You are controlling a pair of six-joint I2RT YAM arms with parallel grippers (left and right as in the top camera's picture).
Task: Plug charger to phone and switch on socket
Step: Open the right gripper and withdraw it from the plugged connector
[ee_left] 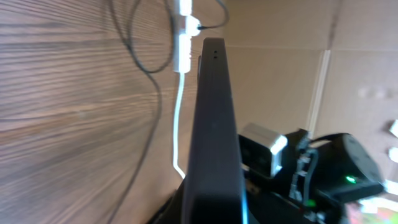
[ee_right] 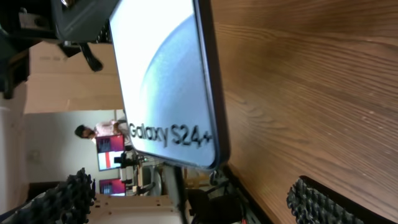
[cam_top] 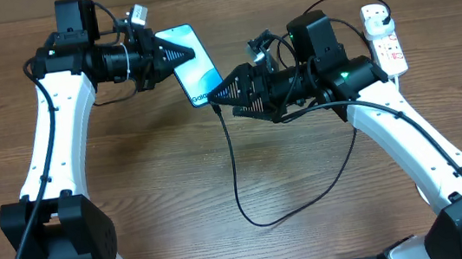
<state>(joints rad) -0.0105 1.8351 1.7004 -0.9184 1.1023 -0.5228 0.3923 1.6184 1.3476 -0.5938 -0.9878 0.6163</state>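
My left gripper (cam_top: pixel 162 57) is shut on the top end of the phone (cam_top: pixel 193 62) and holds it tilted above the table, cyan screen up. In the left wrist view the phone (ee_left: pixel 214 124) shows edge-on. My right gripper (cam_top: pixel 220 96) is at the phone's bottom edge. In the right wrist view its fingers (ee_right: pixel 193 199) are spread wide below the "Galaxy" text on the phone (ee_right: pixel 161 74). The charger's connector tip (ee_right: pixel 217 179) sits against the phone's bottom edge between them. The charger cable (cam_top: pixel 237 181) loops down over the table. The white socket (cam_top: pixel 387 42) lies at the far right.
The socket with its thick white lead also shows in the left wrist view (ee_left: pixel 183 37), beyond the phone. The black cable's loop crosses the table's middle towards the right arm (cam_top: pixel 387 120). Cardboard walls stand behind the table.
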